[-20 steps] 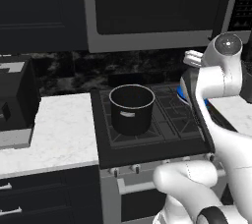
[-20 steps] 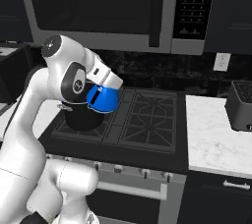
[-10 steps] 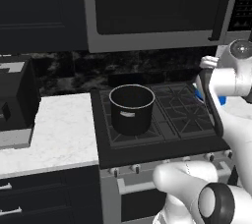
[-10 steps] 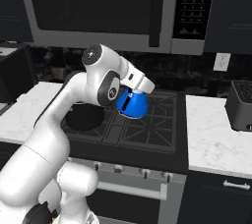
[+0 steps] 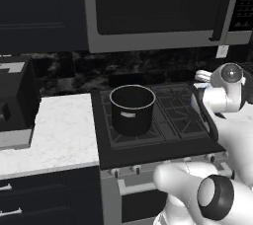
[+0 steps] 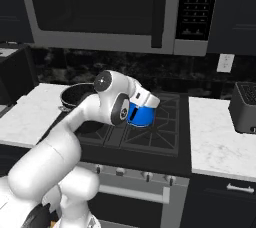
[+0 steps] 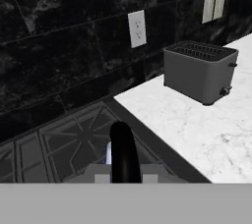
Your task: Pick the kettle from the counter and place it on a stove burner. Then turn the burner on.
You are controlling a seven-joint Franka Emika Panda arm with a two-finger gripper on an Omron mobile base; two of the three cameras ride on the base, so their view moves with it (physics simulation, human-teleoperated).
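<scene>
Right now the kettle [image 6: 139, 114] hangs in the arm's grip above the cooktop [image 6: 150, 139], its bright-blue body tucked just under the white wrist in the right base view. It sits over the grates on the right side of the stove, to the right of the pot [image 6: 76, 97]; whether its base touches the grate cannot be told from here.

In the hand view the kettle's thin black handle [image 7: 123, 152] rises straight up the middle, a sliver of blue showing beside it, and the jaws are pressed together on that handle. Beneath it lies a stove burner [image 7: 74, 142] with its black cast-iron grate. Past the stove's edge runs a white, grey-veined tabletop [image 7: 197, 129], where a grey toaster [image 7: 199, 70] stands near the dark backsplash, below a wall outlet [image 7: 137, 29].

Over in the left base view, the large black pot [image 5: 132, 109] stands on the front-left grate, well apart from the arm at the right edge. The wider white tabletop [image 5: 54, 137] stretches left of the stove, and a dark appliance [image 5: 15, 100] rests on its far-left end. Small silver knobs [image 5: 133, 169] line the stove's front, and a microwave [image 5: 158, 7] hangs above.
</scene>
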